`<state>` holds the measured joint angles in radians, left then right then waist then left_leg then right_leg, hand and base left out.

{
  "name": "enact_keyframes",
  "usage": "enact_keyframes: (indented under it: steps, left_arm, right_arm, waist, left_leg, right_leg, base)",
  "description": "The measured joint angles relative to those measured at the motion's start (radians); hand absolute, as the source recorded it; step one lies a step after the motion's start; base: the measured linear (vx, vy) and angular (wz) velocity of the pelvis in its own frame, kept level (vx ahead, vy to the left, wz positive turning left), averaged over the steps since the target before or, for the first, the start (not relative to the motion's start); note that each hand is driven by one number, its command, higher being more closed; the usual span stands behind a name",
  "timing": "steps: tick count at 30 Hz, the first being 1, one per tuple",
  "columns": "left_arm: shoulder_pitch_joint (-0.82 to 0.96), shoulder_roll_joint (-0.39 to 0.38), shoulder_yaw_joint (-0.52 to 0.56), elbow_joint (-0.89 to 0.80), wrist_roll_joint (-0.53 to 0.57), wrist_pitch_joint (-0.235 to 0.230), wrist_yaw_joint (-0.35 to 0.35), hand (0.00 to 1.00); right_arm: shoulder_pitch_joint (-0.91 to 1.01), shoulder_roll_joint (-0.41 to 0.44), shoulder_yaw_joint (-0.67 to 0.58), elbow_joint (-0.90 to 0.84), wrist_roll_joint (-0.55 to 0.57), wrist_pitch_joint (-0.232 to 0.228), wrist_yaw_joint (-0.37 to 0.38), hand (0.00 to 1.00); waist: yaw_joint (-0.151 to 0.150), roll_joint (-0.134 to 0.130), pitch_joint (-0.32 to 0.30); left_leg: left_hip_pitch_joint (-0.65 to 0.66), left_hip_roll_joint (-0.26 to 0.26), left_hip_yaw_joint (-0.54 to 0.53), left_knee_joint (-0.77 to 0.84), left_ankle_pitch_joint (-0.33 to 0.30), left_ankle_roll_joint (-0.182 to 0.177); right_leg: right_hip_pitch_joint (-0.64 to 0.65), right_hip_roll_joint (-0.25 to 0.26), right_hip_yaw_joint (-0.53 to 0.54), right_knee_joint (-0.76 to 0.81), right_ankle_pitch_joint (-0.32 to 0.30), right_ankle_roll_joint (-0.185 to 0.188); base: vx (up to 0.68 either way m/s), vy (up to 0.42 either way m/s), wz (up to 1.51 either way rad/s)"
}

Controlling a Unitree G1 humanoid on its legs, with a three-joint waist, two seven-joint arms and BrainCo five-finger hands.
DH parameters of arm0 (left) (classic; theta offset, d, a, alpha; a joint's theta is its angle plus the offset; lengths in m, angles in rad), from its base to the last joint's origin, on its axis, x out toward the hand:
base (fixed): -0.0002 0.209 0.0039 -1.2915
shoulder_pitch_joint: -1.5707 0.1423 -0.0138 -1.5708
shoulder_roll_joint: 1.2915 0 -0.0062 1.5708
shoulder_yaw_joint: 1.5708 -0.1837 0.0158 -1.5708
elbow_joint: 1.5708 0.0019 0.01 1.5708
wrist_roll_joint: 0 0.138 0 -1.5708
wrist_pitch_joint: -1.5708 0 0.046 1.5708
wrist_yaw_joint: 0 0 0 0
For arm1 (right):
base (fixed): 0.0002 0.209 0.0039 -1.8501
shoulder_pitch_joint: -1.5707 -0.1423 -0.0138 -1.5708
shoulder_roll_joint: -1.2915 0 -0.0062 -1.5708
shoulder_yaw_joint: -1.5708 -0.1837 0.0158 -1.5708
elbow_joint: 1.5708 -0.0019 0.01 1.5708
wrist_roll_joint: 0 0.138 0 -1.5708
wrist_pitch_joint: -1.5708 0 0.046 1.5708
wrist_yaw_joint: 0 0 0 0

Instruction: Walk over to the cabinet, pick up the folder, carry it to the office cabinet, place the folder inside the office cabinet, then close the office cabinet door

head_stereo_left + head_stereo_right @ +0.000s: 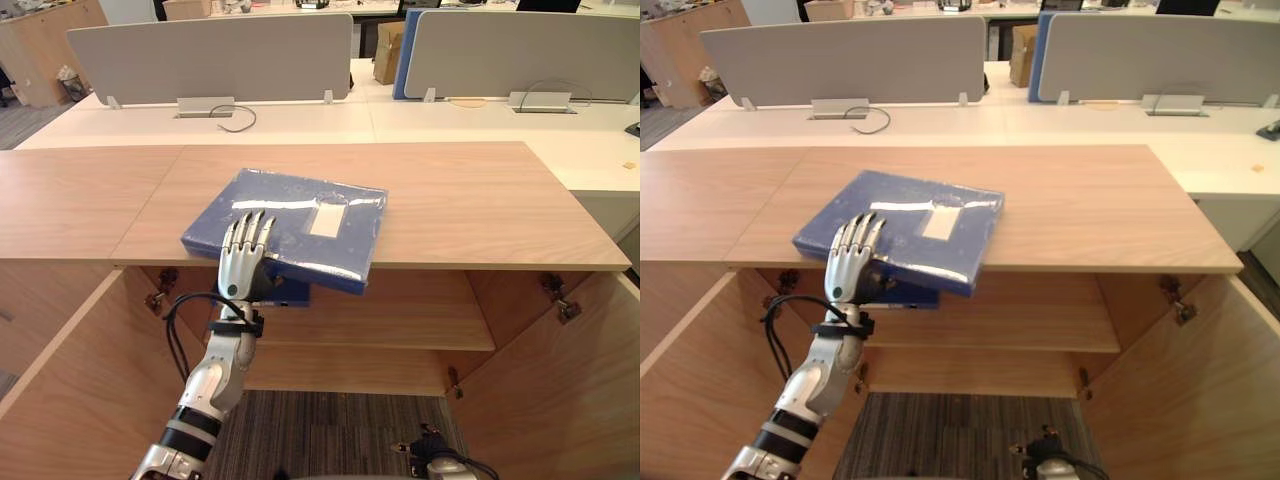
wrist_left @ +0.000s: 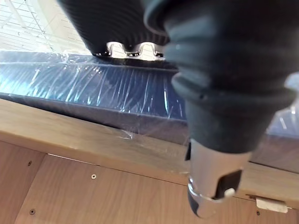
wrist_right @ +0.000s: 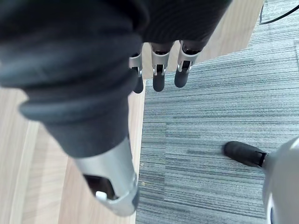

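- Looking down in the left eye view, a blue rectangular folder wrapped in shiny clear film [image 1: 300, 215] lies skewed on the light wooden surface [image 1: 480, 200] that tops the cabinet. Its near right corner juts past the near edge. The left hand [image 1: 243, 262] reaches up from below that edge, with its fingers straight, slightly spread and laid flat on the folder's near left corner. A wooden cabinet door [image 1: 60, 400] stands open on the left, and a wooden shelf [image 1: 400, 330] shows inside.
- The right eye view shows the same layout. Most of the folder lies far and right of the palm, so the hand sits on a corner rather than the middle. I cannot tell which of the folder's sides is the longer.
- The left wrist view adds what the head views hide. The thumb [image 2: 210, 186] hangs apart from the fingers, in front of the surface's near edge and below the folder, and is not closed against it. I judge this to be a resting touch and not yet a grip.
- In the right wrist view, the right hand [image 3: 159, 77] hangs low over grey striped carpet [image 3: 210, 140] with relaxed, empty fingers, well apart from the folder. The left hand is plainly the nearer one for the pick-up.
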<state>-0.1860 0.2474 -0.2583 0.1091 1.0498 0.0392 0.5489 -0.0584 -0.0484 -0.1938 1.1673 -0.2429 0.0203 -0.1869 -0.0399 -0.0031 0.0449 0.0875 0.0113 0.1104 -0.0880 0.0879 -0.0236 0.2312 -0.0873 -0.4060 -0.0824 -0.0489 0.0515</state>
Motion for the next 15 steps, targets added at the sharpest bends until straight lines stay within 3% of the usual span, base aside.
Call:
enact_keyframes:
  steps: [12, 13, 15]
  left_arm:
    - [-0.036, 0.019, -0.04, 0.0, -0.004, -0.009, -0.014, 0.0]
    - [-0.036, 0.019, -0.04, 0.0, -0.004, -0.009, -0.017, 1.0]
    - [-0.036, 0.02, -0.041, 0.0, -0.004, -0.01, -0.022, 1.0]
  right_arm:
    - [0.0, -0.011, 0.0, -0.004, -0.013, 0.0, 0.006, 0.0]
    - [-0.001, -0.011, 0.001, -0.004, -0.013, 0.0, 0.006, 0.0]
    - [-0.003, -0.012, 0.005, -0.004, -0.013, 0.0, 0.007, 0.0]
  waist:
    - [-0.007, 0.0, 0.0]
    - [-0.007, 0.0, 0.0]
    - [-0.007, 0.0, 0.0]
  left_leg:
    - [-0.001, -0.001, -0.001, 0.0, 0.0, 0.0]
    - [-0.001, -0.001, -0.001, 0.0, 0.0, 0.0]
    - [-0.001, -0.001, -0.001, 0.0, 0.0, 0.0]
  right_leg:
    - [-0.001, 0.0, 0.0, 0.0, 0.003, 0.001]
    - [-0.001, 0.0, 0.0, 0.0, 0.003, 0.001]
    - [-0.001, 0.0, 0.0, 0.0, 0.003, 0.001]
  base:
    - [-0.01, 0.005, 0.0]
    - [0.0, 0.0, 0.0]
    - [0.0, 0.0, 0.0]
